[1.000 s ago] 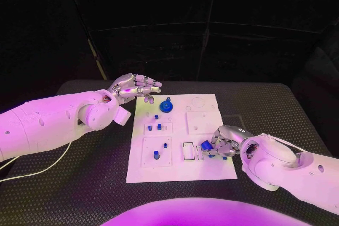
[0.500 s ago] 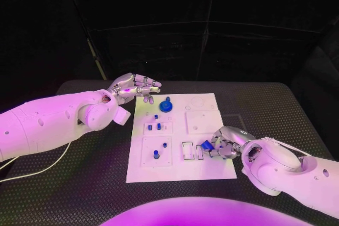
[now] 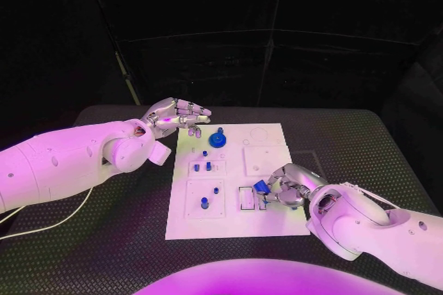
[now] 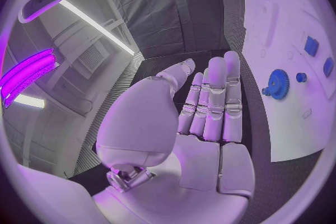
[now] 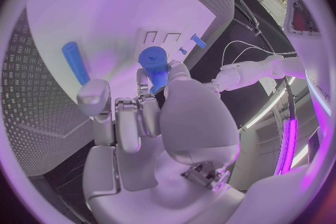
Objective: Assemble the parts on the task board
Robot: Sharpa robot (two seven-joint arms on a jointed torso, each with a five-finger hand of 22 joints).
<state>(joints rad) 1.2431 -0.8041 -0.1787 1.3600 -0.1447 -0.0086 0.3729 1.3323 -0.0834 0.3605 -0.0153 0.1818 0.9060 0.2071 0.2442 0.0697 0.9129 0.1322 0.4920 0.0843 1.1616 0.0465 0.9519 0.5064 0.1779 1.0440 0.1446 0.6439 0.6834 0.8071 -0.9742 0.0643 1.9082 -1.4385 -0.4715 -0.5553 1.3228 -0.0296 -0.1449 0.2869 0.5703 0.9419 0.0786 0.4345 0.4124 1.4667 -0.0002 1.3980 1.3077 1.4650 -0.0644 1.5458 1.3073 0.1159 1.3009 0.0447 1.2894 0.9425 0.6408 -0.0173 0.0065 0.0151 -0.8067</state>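
The white task board (image 3: 238,223) lies in the middle of the table. My right hand (image 3: 288,189) hovers low over its right side and pinches a blue cylindrical part (image 3: 262,187) beside the empty rectangular slots (image 3: 246,198). The right wrist view shows that part (image 5: 155,67) between thumb and fingers, and a long blue part (image 5: 75,61) lying on the board (image 5: 105,11). My left hand (image 3: 177,118) hangs over the board's far left corner, fingers stretched out, holding nothing; the left wrist view shows its bare palm (image 4: 210,140). A blue gear (image 3: 217,139) stands near it.
Small blue pegs (image 3: 208,165) stand in the board's left-hand blocks, two more (image 3: 216,191) in the lower block. Black ribbed table (image 3: 351,135) surrounds the board. A white cable (image 3: 37,221) trails off the table's left side.
My right hand has shifted a little to the left with the blue part, closer to the rectangular slots. The left hand has stayed in place.
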